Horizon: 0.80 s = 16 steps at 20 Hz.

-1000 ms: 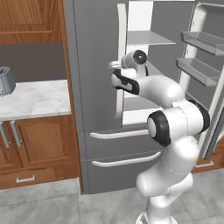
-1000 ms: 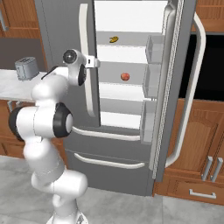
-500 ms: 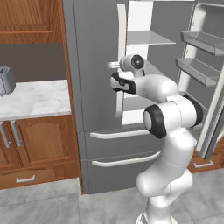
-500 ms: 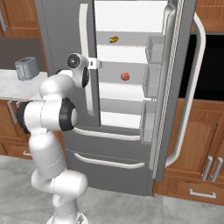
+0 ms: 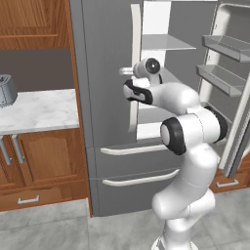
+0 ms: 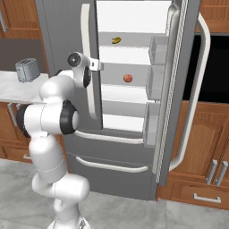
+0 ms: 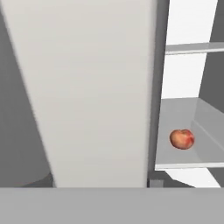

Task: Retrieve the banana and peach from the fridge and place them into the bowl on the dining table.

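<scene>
The fridge is seen with its right door swung wide open and its left door shut, so that the white shelved interior is exposed. The peach lies on the middle shelf inside the fridge, towards the centre of the shelf and fairly near the front edge. The banana is seen on the shelf above the peach, slightly to its left. In the hand view the peach is seen on the shelf, past the inner edge of the shut door.

The arm is raised in front of the shut left door, and the gripper is held at the long white handle of that door, level with the shelf between the banana and the peach. The handle is seen very close and blurred in the hand view. How far the gripper is open, and whether the handle is touched or held by it, cannot be told.

Left of the fridge, a toaster stands on a marble worktop above wooden cabinets.
</scene>
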Motion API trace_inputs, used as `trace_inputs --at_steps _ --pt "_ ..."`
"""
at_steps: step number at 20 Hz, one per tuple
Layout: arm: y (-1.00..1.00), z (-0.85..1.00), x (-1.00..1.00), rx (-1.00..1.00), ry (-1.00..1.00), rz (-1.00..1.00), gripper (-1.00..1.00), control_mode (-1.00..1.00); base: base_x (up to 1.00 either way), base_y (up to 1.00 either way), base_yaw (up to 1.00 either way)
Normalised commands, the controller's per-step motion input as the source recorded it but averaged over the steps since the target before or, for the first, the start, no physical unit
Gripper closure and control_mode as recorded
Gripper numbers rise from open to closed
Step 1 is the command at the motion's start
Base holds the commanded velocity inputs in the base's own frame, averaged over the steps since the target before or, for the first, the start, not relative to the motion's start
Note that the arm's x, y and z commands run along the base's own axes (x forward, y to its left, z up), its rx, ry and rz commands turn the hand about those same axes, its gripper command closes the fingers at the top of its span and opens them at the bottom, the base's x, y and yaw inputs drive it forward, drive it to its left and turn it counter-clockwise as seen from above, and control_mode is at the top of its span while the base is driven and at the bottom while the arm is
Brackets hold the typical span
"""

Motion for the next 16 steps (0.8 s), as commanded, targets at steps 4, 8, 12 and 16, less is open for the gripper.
trace_inputs --at_steps 4,8,12,16 --pt "0.10 0.06 -0.37 0.00 0.20 -0.04 1.00 -1.00 0.00 0.00 0.00" --pt "0.40 0.00 -1.00 0.00 -0.03 -0.03 1.00 -1.00 0.00 0.00 0.00" --pt "0.62 0.00 -1.00 0.00 -0.11 -0.05 1.00 -1.00 0.00 0.00 0.00" --pt "0.89 0.00 -1.00 0.00 -0.07 -0.07 1.00 -1.00 0.00 0.00 0.00"
